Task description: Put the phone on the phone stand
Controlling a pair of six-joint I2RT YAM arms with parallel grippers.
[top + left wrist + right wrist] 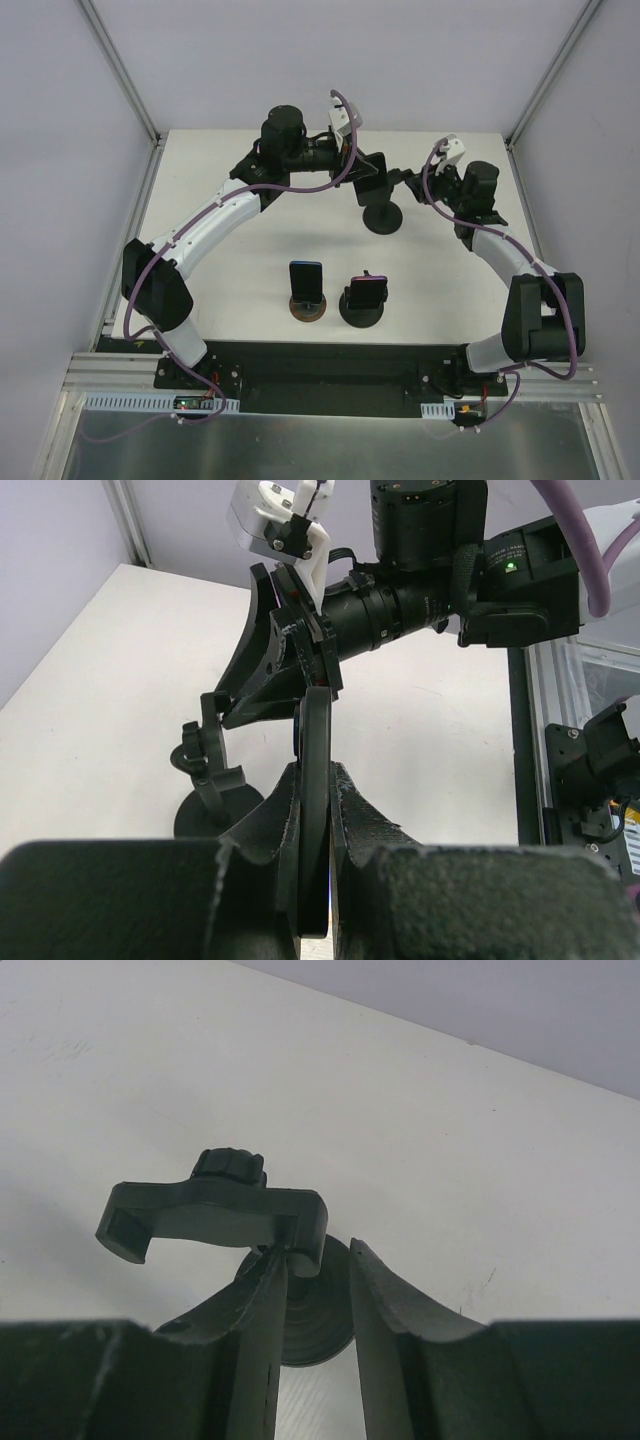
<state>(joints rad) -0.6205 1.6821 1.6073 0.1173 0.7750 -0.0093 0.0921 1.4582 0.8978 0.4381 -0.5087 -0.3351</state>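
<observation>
Pinching the phone [314, 730] edge-on in the left gripper [315, 775], raised just above the phone stand [383, 218] at the far middle of the worktop [230, 290]. Bracketing the stand's cradle [215, 1210] with the right gripper [315, 1255], fingers spread, one seemingly touching it. Nearer the arms, a brown-based stand [308, 311] and a black-based stand [362, 314], each bearing a phone.

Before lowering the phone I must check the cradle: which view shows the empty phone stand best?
Right wrist: the empty phone stand is close, its cradle, hook and knob clear. Top external shows mostly its round base; left wrist shows it small, side-on.
</observation>
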